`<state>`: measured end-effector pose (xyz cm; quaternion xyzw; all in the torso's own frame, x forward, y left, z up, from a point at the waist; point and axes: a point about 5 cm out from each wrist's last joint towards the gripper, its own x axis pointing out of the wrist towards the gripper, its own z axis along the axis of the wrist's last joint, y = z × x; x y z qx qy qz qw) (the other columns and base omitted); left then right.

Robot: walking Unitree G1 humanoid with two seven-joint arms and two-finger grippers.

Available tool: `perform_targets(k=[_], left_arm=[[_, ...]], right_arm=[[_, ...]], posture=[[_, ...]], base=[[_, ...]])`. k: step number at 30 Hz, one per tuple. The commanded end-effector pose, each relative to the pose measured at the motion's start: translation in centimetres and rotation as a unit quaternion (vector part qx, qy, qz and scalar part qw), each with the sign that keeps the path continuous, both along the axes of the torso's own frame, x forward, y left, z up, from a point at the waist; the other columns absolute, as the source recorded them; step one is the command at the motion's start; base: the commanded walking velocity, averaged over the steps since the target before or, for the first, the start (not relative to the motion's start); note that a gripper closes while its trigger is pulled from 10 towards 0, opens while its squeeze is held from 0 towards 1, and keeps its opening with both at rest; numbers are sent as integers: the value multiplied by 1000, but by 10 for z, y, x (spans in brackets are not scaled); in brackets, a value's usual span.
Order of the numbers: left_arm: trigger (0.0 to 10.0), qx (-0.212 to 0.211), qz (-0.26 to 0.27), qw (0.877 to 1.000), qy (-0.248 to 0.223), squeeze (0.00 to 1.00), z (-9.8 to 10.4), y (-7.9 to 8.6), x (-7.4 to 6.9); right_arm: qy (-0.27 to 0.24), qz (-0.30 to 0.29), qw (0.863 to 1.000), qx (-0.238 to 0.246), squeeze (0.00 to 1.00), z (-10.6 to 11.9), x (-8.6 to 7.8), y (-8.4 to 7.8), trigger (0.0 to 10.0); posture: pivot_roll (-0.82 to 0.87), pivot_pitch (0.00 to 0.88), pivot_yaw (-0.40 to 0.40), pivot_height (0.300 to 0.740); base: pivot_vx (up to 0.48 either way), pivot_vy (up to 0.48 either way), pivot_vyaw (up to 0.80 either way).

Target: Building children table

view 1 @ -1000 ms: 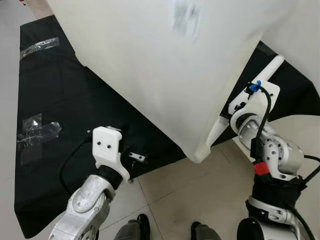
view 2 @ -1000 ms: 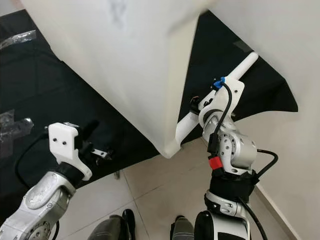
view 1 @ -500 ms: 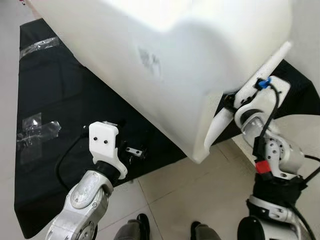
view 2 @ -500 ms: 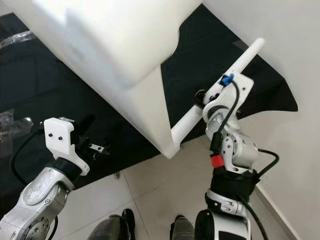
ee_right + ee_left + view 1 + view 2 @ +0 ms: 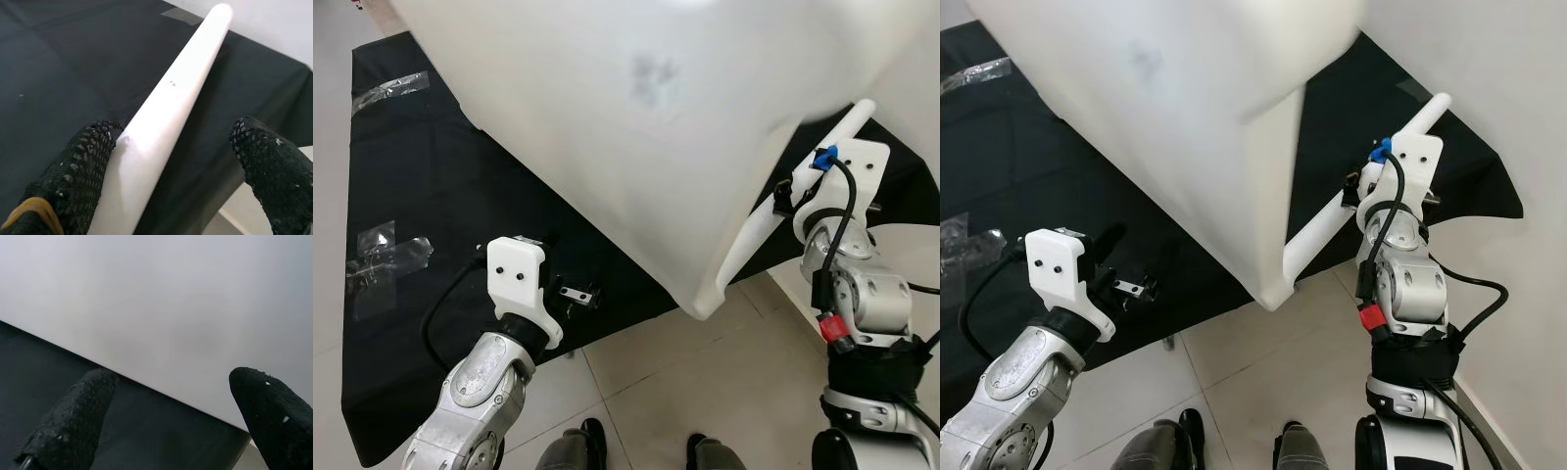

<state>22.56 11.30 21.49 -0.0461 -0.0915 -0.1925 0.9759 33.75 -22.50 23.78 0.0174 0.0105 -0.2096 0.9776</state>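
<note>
While spread wide around white leg [image 5: 171,105], right tool [image 5: 171,161] aligned along its long axis, ungripped; left tool [image 5: 166,416] open, empty.

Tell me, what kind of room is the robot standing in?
Probably an indoor room at home, used as a building spot: pale tiled floor, a black cloth spread over a work table, and a big white tabletop tilted above.
</note>
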Motion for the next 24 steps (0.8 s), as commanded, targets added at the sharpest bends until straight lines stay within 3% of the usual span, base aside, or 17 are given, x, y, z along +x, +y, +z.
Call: perform_targets(k=[1,2,4,6,10,14,15,16,17,19,20,22,23,24], left_arm=[[10000,6,6,1000,6,0,-2,3,-1],[10000,6,6,1000,6,0,-2,3,-1],[10000,6,6,1000,6,0,-2,3,-1],[10000,8,7,1000,6,0,-3,4,-1],[10000,8,7,1000,6,0,-3,4,-1],[10000,19,11,1000,12,0,-8,6,1],[10000,19,11,1000,12,0,-8,6,1],[10000,27,14,999,16,0,-11,7,2],[10000,27,14,999,16,0,-11,7,2],[10000,45,23,998,26,0,-18,11,1],[10000,45,23,998,26,0,-18,11,1],[10000,54,34,997,33,0,-24,17,0],[10000,61,40,997,36,0,-27,20,-1],[10000,61,40,997,36,0,-27,20,-1]], right_arm=[[1,-59,998,13,82,-7,-4,-19,10000],[-25,-87,995,31,0,-4,-7,-30,10000],[-25,-87,995,31,0,-4,-7,-30,10000],[-87,-104,990,43,0,11,-11,-43,10000],[-97,-98,989,45,0,14,-11,-44,10000],[-101,7,993,63,0,10,-12,-34,10000],[-101,7,993,63,0,10,-12,-34,10000],[-103,53,991,70,0,6,-15,-29,10000],[-103,53,991,70,0,6,-15,-29,10000],[-118,127,982,70,0,-2,-31,-20,10000],[-118,127,982,70,0,-2,-31,-20,10000],[-126,174,976,45,0,-8,-45,-13,10000],[-121,190,974,11,0,-10,-51,-8,10000],[-121,190,974,11,0,-10,-51,-8,10000]], posture=[[-19,285,27,740],[-18,284,29,740],[-18,284,29,740],[-17,284,33,740],[-17,284,33,740],[-30,275,40,740],[-30,275,40,740],[-30,272,39,740],[-30,272,39,740],[-35,264,46,740],[-35,264,46,740],[-38,258,53,740],[-41,252,61,740],[-41,252,61,740]], base=[[0,0,0],[0,0,0],[0,0,0],[0,0,0],[0,0,0],[0,0,0],[0,0,0],[0,0,0],[0,0,0],[0,0,0],[0,0,0],[0,0,0],[0,0,0],[0,0,0]])
